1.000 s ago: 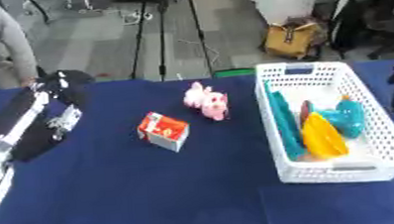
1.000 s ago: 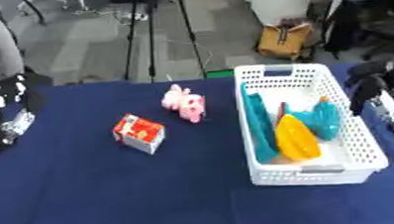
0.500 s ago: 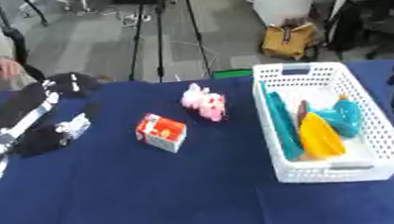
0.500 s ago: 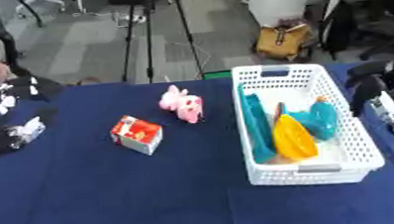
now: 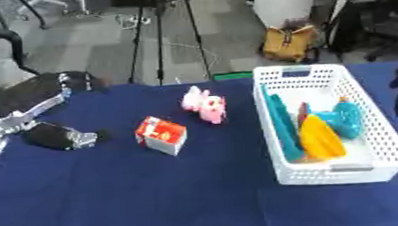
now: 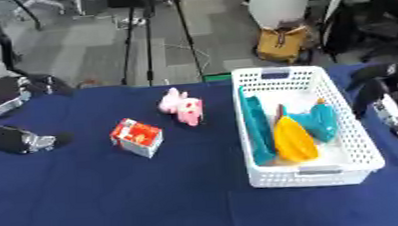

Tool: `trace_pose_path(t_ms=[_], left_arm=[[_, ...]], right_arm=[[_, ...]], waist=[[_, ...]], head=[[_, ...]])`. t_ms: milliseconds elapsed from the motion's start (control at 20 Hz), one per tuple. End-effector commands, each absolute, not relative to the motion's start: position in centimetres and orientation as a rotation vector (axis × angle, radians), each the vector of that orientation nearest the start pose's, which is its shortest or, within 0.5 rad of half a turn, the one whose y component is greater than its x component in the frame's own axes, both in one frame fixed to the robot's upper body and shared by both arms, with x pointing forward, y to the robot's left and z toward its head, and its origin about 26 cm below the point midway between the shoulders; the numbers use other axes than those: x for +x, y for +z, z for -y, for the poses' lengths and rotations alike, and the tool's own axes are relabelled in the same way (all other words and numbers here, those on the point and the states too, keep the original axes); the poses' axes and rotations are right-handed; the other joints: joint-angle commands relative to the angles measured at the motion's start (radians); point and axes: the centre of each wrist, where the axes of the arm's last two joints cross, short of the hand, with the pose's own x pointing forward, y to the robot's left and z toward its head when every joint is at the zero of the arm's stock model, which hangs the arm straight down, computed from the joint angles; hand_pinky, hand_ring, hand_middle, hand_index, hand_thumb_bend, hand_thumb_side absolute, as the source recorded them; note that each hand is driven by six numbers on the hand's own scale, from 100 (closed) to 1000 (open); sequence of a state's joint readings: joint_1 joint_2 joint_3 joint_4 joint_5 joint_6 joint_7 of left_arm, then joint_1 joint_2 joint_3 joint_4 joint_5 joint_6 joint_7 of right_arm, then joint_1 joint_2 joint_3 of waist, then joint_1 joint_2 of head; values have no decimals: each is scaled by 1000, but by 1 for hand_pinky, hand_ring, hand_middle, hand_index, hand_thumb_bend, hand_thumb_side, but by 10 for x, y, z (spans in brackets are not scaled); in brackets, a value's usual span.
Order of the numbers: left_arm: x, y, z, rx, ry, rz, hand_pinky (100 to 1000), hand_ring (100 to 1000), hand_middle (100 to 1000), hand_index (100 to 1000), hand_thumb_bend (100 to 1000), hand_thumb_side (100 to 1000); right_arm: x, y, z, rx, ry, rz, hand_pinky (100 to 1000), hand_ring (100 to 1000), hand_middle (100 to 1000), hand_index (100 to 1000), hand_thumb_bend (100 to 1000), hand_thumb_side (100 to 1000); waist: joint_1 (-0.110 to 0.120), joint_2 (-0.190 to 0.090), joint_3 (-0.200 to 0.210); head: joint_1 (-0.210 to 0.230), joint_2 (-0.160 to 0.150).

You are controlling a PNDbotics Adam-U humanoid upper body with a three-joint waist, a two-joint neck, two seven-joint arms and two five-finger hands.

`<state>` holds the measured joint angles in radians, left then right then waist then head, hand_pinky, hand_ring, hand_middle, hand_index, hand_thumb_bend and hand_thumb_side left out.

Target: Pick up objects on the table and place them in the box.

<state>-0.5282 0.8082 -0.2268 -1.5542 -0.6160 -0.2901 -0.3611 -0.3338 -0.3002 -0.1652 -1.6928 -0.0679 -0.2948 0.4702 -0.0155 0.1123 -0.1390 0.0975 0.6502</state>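
Observation:
A red and white carton (image 5: 161, 135) stands on the blue table, left of centre. Just behind it to the right lies a pink toy (image 5: 204, 103). The white basket (image 5: 329, 176) sits on the right and holds a teal piece (image 5: 280, 124), a yellow piece (image 5: 320, 139) and another teal thing (image 5: 348, 119). My left hand (image 5: 60, 136) is raised above the cloth a short way left of the carton, open and apart from it. My right hand (image 6: 378, 85) hangs open beyond the basket's right side, holding nothing.
My left forearm (image 5: 23, 114) slants in from the left edge. Behind the table are tripod legs (image 5: 158, 32), a yellow bag (image 5: 287, 43) and a white column on the floor. Bare blue cloth (image 5: 156, 203) fills the front of the table.
My left hand has turned and moved a little toward the carton, and the forearm now lies flatter. Carton, pink toy, basket and right hand stay where they were.

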Motion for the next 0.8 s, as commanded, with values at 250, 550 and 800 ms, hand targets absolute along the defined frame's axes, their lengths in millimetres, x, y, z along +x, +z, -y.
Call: trace_pose_path(t_ms=[250,550,800], left_arm=[[406,219,-322,874,-1882,1450,940,818,778,867,756,554],[436,212,-302,818,-1972,1344,951,833,783,874,857,548],[453,206,-286,797,-2020,1282,957,846,793,882,817,519]], right_arm=[[342,157,318,8,736,2228,333,411,562,726,100,527],[342,156,317,17,744,2225,333,410,562,726,100,527],[343,157,314,31,752,2228,333,410,562,726,100,527]], waist=[[-3,-21,-9],[-1,-21,-23],[5,-14,-44]], head=[[-6,-4],[-4,-6],[-1,-12]])
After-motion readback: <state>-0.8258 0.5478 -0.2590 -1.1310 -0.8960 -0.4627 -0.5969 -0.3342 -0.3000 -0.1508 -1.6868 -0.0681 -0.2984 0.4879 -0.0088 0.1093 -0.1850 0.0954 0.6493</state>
